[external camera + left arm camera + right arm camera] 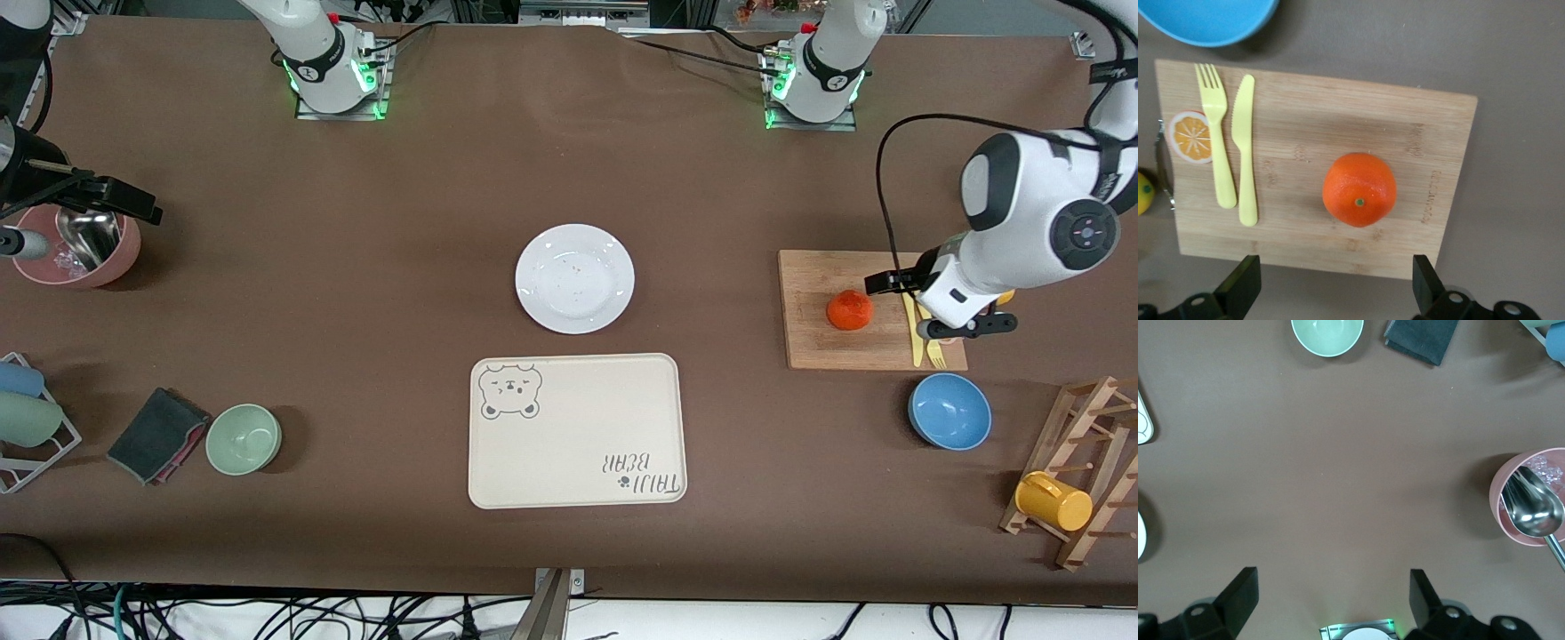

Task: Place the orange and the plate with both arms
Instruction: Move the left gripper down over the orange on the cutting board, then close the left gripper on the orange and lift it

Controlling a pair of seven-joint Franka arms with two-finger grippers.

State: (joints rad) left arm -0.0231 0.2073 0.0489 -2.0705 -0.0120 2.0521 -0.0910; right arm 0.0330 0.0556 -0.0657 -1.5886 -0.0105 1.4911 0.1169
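Nothing picked yet from what I can see. The orange (850, 310) sits on the wooden cutting board (818, 342) toward the left arm's end of the table, roughly mid-board, apart from the yellow fork (1215, 140) and knife (1245, 150) lying side by side near one board edge. The plate (575, 278) is at the table's centre, empty, just farther from the front camera than the bear tray (576, 431), which is also empty.

Left gripper (1331, 293) hangs over the cutting board, fingers spread wide, holding nothing; in its wrist view the orange sits just ahead of the gap between the tips. I read this as lining up for the orange grasp, descent not done.

Right gripper (1331, 610) hovers over bare table toward the right arm's end, near the pink bowl (1531, 500) with the metal spoon (1533, 507), jaws wide and empty. It's well apart from the plate, only a sliver of it at the edge of that wrist view.

Left to do, as I judge it: both grasps, both transfers, presumably onto the tray. Task is at its start.
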